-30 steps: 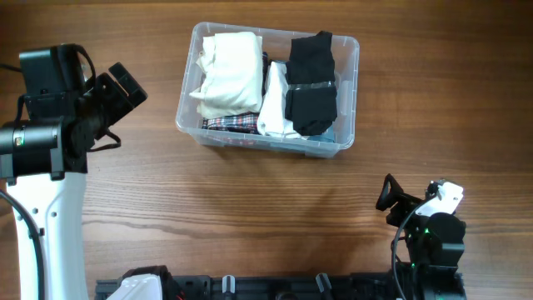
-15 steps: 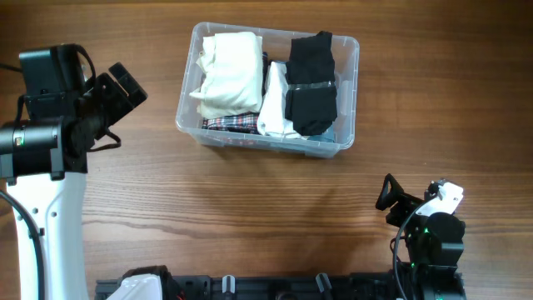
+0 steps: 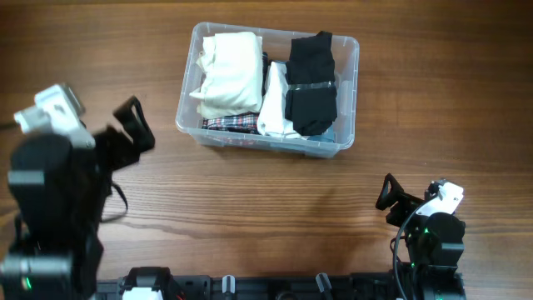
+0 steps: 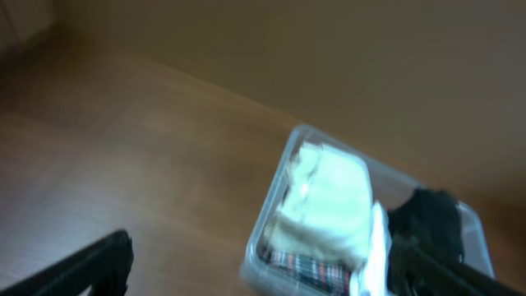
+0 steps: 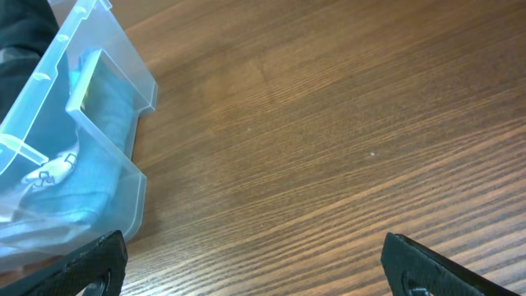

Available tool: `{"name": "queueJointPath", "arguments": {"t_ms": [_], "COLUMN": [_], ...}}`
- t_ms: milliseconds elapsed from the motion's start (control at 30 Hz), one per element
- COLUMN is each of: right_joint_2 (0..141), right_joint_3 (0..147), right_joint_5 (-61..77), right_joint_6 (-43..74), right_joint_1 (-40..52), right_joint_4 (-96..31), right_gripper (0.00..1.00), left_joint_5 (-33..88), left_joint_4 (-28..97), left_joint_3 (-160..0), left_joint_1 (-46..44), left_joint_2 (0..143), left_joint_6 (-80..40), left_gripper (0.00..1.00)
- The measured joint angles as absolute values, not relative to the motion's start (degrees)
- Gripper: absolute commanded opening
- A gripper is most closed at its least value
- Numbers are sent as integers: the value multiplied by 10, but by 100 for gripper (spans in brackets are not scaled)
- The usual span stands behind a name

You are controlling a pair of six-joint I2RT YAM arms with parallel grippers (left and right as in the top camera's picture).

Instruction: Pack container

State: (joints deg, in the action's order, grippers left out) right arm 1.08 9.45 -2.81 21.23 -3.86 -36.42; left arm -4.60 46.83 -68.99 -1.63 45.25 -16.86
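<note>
The container (image 3: 354,93), a clear plastic bin, stands at the back middle of the table. It holds a cream folded cloth (image 3: 226,73), a white cloth (image 3: 275,104), a black cloth (image 3: 312,83) and a plaid cloth (image 3: 233,123). My left gripper (image 3: 133,127) is open and empty, left of the bin and apart from it. The left wrist view is blurred and shows the bin (image 4: 267,215) ahead of the open jaws (image 4: 263,267). My right gripper (image 3: 390,193) is open and empty at the front right. Its wrist view shows the bin's corner (image 5: 107,115) at the left, ahead of the open jaws (image 5: 255,263).
The wooden table (image 3: 250,208) shows bare wood between the bin and the front edge. A dark rail (image 3: 275,287) runs along the front edge. The left arm's body (image 3: 50,208) stands over the front left.
My left arm has risen, its gripper now higher, left of the bin. The right arm and the bin have not moved.
</note>
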Motion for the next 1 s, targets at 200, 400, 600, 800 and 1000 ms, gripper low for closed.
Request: {"name": "queueJointPath", "arguments": {"t_ms": [200, 400, 600, 800, 1000], "right_joint_2": [10, 9, 9, 9, 9], "right_joint_3": [95, 95, 95, 95, 95], "right_joint_5": [-28, -28, -28, -28, -28], "right_joint_6": [212, 212, 212, 212, 212], "right_joint_1": [-39, -39, -39, -39, -39], "right_joint_4": [-364, -364, -364, -363, -364], "right_gripper": [100, 100, 100, 100, 100], "left_joint_5": [19, 71, 96, 104, 104], "left_joint_4": [379, 369, 364, 342, 334], "left_joint_3": [-417, -243, -154, -108, -92], "left_joint_1": [-20, -22, -22, -22, -57], "left_joint_2": [249, 94, 24, 14, 9], "left_joint_6": [-77, -62, -62, -61, -61], "left_gripper": [100, 100, 100, 100, 100]}}
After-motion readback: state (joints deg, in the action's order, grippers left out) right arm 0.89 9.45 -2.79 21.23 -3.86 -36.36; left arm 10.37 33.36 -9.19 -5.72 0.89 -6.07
